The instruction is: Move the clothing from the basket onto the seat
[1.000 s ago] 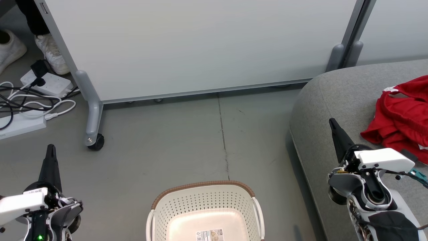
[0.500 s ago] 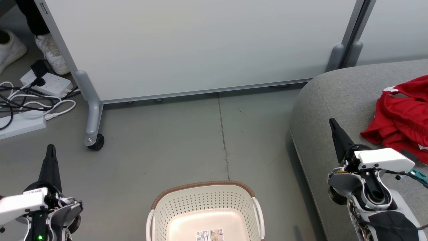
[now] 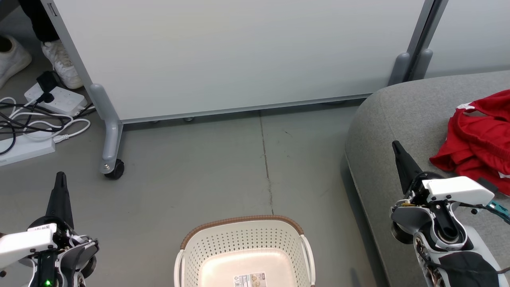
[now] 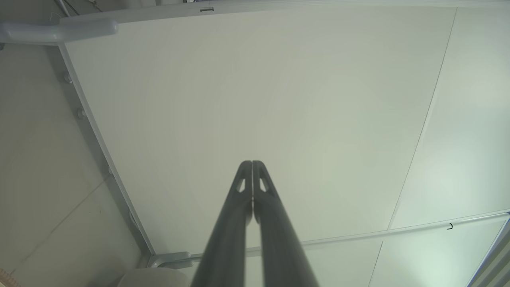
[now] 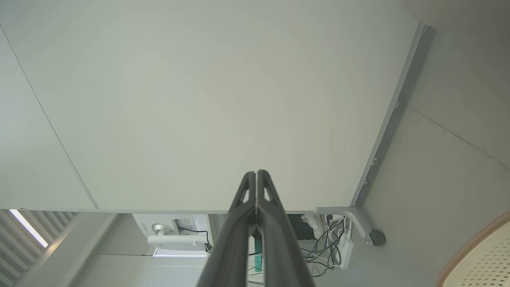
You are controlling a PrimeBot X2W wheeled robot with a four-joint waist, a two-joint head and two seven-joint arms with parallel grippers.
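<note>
The cream-white basket [image 3: 223,243] with a brown rim stands on the floor at the bottom centre, and nothing but a label sticker shows inside it. Its rim [image 5: 474,255] also edges into the right wrist view. Red clothing [image 3: 478,143] with white trim lies bunched on the grey seat [image 3: 398,119] at the right. My left gripper [image 3: 60,175] is shut at the lower left, over bare floor, and its fingers [image 4: 252,164] meet with nothing between them. My right gripper [image 3: 395,143] is shut above the seat near its left edge, left of the clothing, and also holds nothing [image 5: 255,173].
A white partition panel [image 3: 239,56] on a castor leg [image 3: 113,167] stands behind. Cables and power strips [image 3: 40,115] lie at the far left. A person's white shoes [image 3: 61,63] show beside them. Open grey floor [image 3: 223,171] lies between the basket and the panel.
</note>
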